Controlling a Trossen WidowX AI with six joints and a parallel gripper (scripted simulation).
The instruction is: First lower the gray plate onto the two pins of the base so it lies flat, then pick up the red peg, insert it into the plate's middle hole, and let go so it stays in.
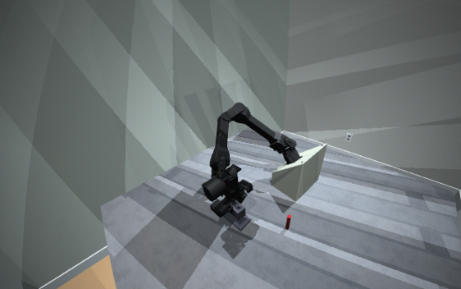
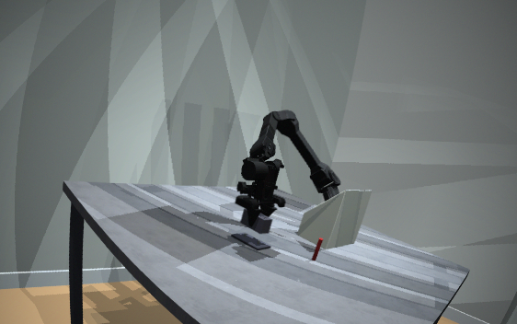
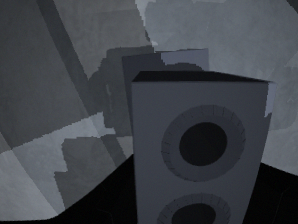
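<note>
My gripper (image 1: pixel 232 198) (image 2: pixel 261 213) (image 3: pixel 176 157) is shut on the gray plate (image 1: pixel 239 211) (image 2: pixel 263 224) (image 3: pixel 150 130), a thick block with round holes. It holds the plate above the table. The dark flat base (image 1: pixel 244 225) (image 2: pixel 250 241) (image 3: pixel 140 66) lies on the table below the plate, with a gap between them in the exterior view. The wrist view shows part of the base behind the plate's far end, the rest hidden. The pins cannot be made out. The red peg (image 1: pixel 288 222) (image 2: pixel 317 249) stands on the table to the right of the base, apart from it.
A pale angular panel-sided object (image 1: pixel 308 178) (image 2: pixel 333 225) stands behind the peg, around the arm's mounting end. The gray table (image 1: pixel 164 246) (image 2: pixel 152 239) reaches its edge at the left. A wall stands behind the arm.
</note>
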